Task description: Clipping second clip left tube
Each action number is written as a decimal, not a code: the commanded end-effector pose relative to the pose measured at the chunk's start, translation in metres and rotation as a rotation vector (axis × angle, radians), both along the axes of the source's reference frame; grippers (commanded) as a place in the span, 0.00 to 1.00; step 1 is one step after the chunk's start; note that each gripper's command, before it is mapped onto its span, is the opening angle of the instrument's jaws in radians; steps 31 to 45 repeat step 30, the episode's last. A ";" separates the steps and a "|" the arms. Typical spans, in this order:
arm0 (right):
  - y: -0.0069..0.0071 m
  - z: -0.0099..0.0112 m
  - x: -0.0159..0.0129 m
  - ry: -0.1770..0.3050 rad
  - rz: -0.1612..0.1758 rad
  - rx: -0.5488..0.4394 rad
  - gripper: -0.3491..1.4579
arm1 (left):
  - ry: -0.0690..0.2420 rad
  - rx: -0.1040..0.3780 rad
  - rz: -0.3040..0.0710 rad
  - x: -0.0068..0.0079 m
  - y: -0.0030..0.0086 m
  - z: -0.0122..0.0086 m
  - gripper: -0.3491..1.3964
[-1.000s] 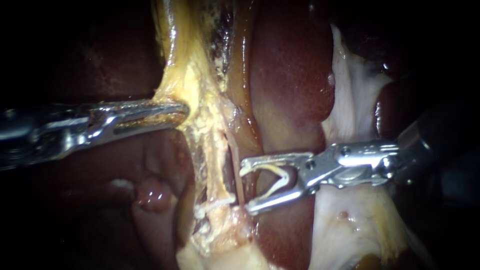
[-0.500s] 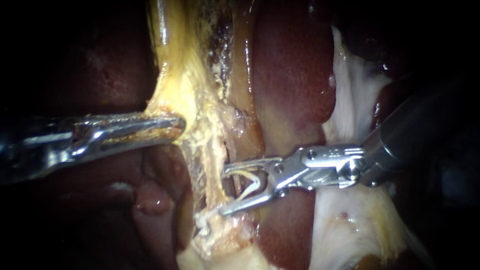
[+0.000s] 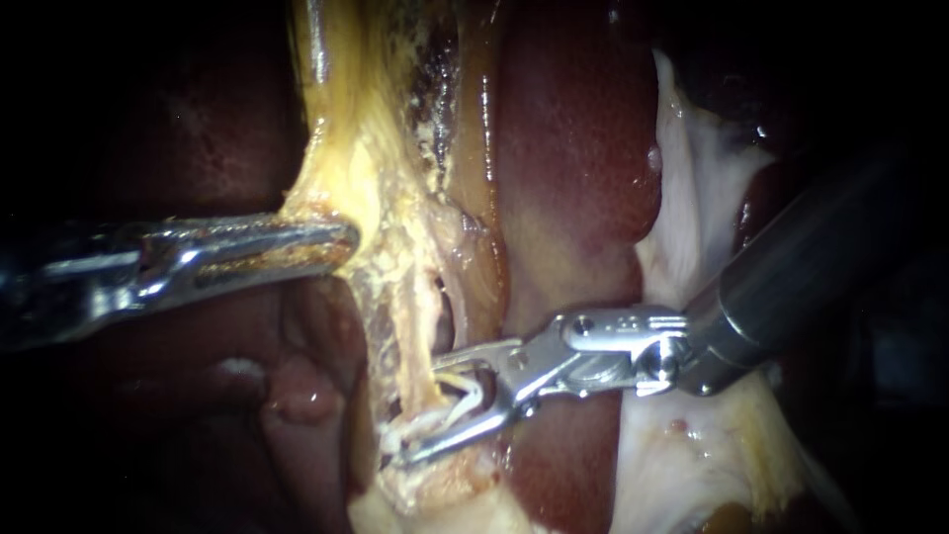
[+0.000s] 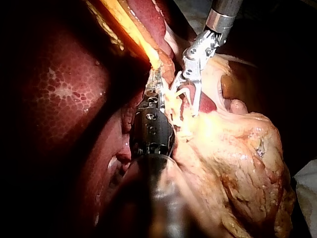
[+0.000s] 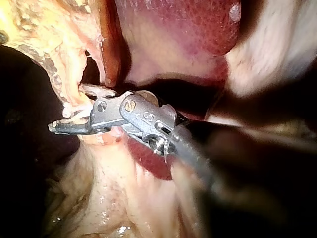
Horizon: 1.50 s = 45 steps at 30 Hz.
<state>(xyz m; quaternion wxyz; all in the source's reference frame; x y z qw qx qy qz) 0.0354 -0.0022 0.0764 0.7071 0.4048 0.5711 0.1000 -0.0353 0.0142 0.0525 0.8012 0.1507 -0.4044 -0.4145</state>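
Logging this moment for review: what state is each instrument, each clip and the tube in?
left instrument: shut on yellow tissue, holding it stretched.
right instrument: holds loaded clip, spread around the tube.
loaded clip: open, not yet squeezed.
placed clip: looks closed across the tube, close beside the right instrument.
tube: whole, uncut.

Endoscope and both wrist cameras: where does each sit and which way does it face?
Endoscope: close before the tissue, facing the liver; left instrument, shut on yellow tissue, enters from left, right instrument from right.
Left wrist: on the left arm, looking along its shaft toward the right instrument.
Right wrist: on the right arm, looking along its jaws holding a clip.
Shared: all show the right instrument's jaws.
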 end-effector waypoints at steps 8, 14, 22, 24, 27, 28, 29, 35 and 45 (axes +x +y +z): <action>-0.0004 -0.0001 0.0006 0.005 -0.005 0.015 0.36 | 0.000 0.000 -0.001 -0.0002 0.0000 0.0000 0.00; -0.0007 0.0006 0.0004 0.011 -0.021 0.029 0.00 | 0.000 0.000 -0.002 -0.0003 0.0000 0.0001 0.00; -0.0004 0.0014 0.0004 -0.004 -0.016 0.028 0.00 | 0.000 0.000 -0.002 -0.0003 0.0000 0.0001 0.00; -0.0005 0.0013 0.0004 -0.004 -0.017 0.027 0.00 | 0.000 0.000 -0.002 -0.0003 0.0000 0.0001 0.00; -0.0005 0.0014 0.0003 -0.007 -0.017 0.032 0.00 | 0.000 0.000 -0.002 -0.0004 0.0000 0.0001 0.00; -0.0006 0.0014 0.0003 -0.008 -0.015 0.031 0.00 | 0.000 0.000 -0.002 -0.0004 0.0000 0.0001 0.00; -0.0006 0.0014 0.0003 -0.008 -0.014 0.031 0.00 | 0.000 0.000 -0.002 -0.0004 0.0000 0.0001 0.00; -0.0006 0.0015 0.0003 -0.008 -0.014 0.031 0.00 | 0.000 0.000 -0.002 -0.0004 0.0000 0.0001 0.00; -0.0006 0.0015 0.0003 -0.008 -0.014 0.031 0.00 | 0.000 0.000 -0.002 -0.0004 0.0000 0.0001 0.00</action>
